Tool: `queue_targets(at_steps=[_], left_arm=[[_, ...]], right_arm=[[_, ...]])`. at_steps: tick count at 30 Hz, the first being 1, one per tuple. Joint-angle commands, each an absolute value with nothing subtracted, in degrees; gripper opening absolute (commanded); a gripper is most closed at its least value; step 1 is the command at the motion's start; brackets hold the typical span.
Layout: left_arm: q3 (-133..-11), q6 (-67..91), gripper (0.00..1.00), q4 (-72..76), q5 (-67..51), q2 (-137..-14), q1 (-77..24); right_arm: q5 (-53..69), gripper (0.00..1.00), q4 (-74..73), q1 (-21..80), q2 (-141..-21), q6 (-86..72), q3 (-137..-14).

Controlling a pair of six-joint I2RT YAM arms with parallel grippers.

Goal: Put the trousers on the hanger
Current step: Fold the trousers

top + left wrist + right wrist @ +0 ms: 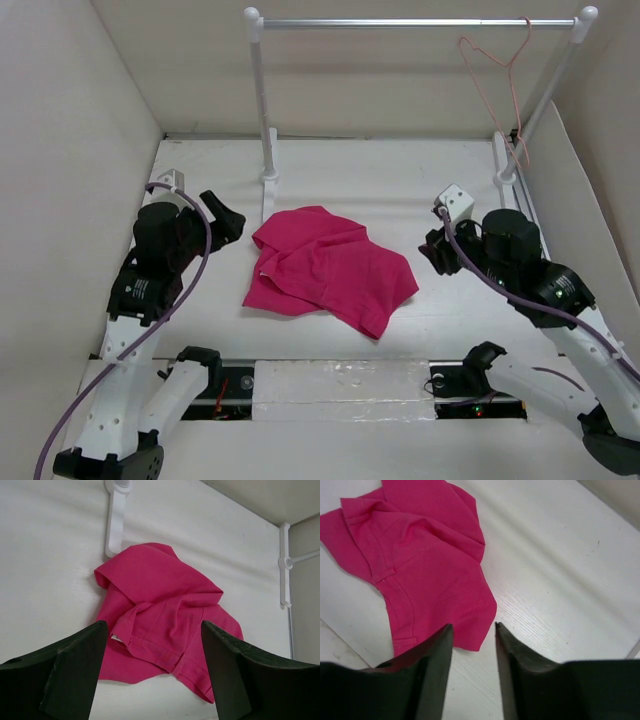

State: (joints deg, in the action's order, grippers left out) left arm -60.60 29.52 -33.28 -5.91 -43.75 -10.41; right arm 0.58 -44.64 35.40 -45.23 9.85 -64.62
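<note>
Trousers (330, 270) lie crumpled in a flat heap on the table (400, 170), in front of the rail (415, 22), their far edge just short of the rail's left post foot (268, 185) and the rest spreading toward the rail's midline. Folded over on themselves, with the waistband and seams showing in the wrist views. Hanger (513, 95) hangs by its hook from the rail bar near the rail's right end, up off the table, tilted, close beside the rail's right post. It is well apart from the trousers. Left gripper (228, 215) sits in front of the rail and left of its left post, high over the table. Its jaws are spread wide with nothing between them, and its wrist camera looks across the trousers (160, 615) toward the rail's left foot (116, 515), with the gripper's own point at (154, 627). Right gripper (438, 252) sits in front of the rail, inside its right post, jaws apart with a narrower gap and gripping nothing. Its wrist view shows the trousers (425, 565) ahead and bare table between the fingers, gripper at (473, 627). Neither gripper touches the cloth. Both arm bases are at the table edge farthest from the rail.
</note>
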Motion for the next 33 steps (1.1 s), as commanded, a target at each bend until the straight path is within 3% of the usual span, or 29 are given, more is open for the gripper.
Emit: queue_targets(at_steps=[1,2,3,5,7,11,14,15,16,18,20,25,33], left_arm=[[-62.3,31.9,0.72,-35.8,-1.9,-44.3,-10.5],[-62.1,32.8,0.72,-36.4,-1.2,-44.3,-10.5],[-60.5,34.9,0.68,-38.9,4.0,-43.5,-10.5],[-59.9,36.4,0.62,-40.5,7.2,-43.2,-10.5],[-57.8,38.4,0.59,-42.4,10.3,-43.2,-10.5],[-52.0,42.2,0.42,-44.0,10.8,-43.6,-8.4],[-45.9,43.2,0.28,-40.4,6.7,-45.0,-7.7],[-46.1,43.6,0.28,-40.1,6.2,-46.0,-7.2],[-46.4,43.6,0.30,-39.1,5.6,-46.8,-7.2],[-47.8,43.5,0.46,-37.2,4.4,-49.1,-5.2],[-48.5,43.4,0.62,-34.3,0.4,-51.8,-2.8],[-44.3,42.5,0.67,-27.3,-11.0,-58.9,5.7],[-35.5,45.9,0.73,-22.4,-15.7,-57.7,6.2]], right_arm=[[5.8,0.41,-43.6,36.0,-44.3,10.7,-67.3],[8.2,0.37,-43.2,36.0,-44.5,10.8,-67.2],[13.3,0.07,-40.1,36.0,-46.0,10.5,-66.0],[14.0,0.01,-38.3,36.6,-46.8,10.3,-65.5],[14.8,0.00,-36.0,37.3,-49.6,10.0,-65.0],[15.9,0.00,-28.8,41.4,-55.9,9.5,-63.3],[12.1,0.25,-25.5,47.5,-64.1,9.4,-64.9],[9.6,0.43,-24.9,49.4,-66.3,9.5,-66.2],[8.5,0.51,-23.5,51.1,-71.1,9.5,-66.9],[6.9,0.65,-21.6,55.7,-75.8,9.1,-68.3],[5.5,0.69,-20.6,57.7,-82.5,8.2,-70.7],[4.3,0.76,-15.7,61.2,-93.5,6.8,-75.1],[2.0,0.77,-12.0,61.7,-109.8,5.6,-86.6]])
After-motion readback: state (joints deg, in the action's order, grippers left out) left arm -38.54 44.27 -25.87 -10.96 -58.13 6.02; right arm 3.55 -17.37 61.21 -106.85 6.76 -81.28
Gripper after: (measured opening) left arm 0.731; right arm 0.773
